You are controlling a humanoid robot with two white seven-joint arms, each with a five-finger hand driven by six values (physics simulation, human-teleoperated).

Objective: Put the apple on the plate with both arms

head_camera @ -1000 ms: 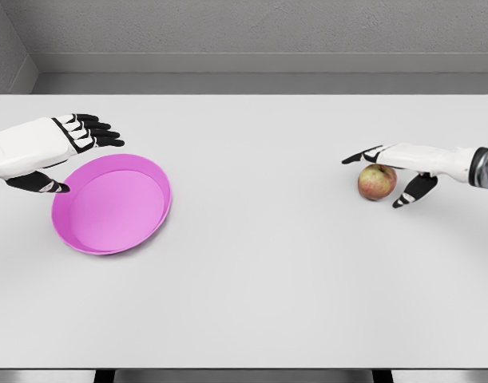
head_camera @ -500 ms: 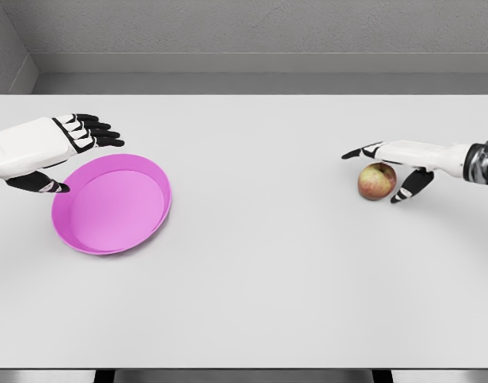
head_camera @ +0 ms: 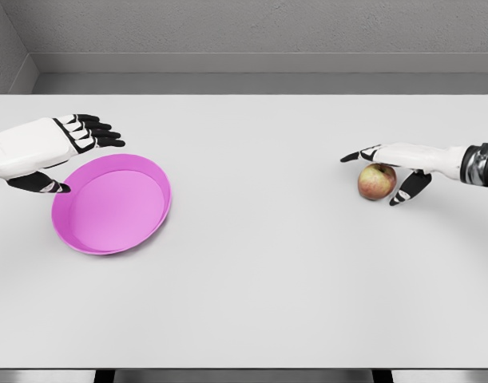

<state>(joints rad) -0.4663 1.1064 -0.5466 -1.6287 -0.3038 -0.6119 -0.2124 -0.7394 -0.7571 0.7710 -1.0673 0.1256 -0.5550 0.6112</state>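
Head view: at the right of the frame, the right hand (head_camera: 397, 163) has its black-tipped fingers (head_camera: 357, 155) stretched out flat over the top of the apple (head_camera: 376, 182), with the thumb (head_camera: 409, 188) angled down beside the fruit's right side; whether they actually press the apple cannot be told, and they are not closed round it. The apple sits on the white table (head_camera: 267, 271), well apart from the pink plate (head_camera: 112, 204) at the left. There the left hand (head_camera: 48, 148) hovers by the plate's upper left rim, fingers relaxed and holding nothing.
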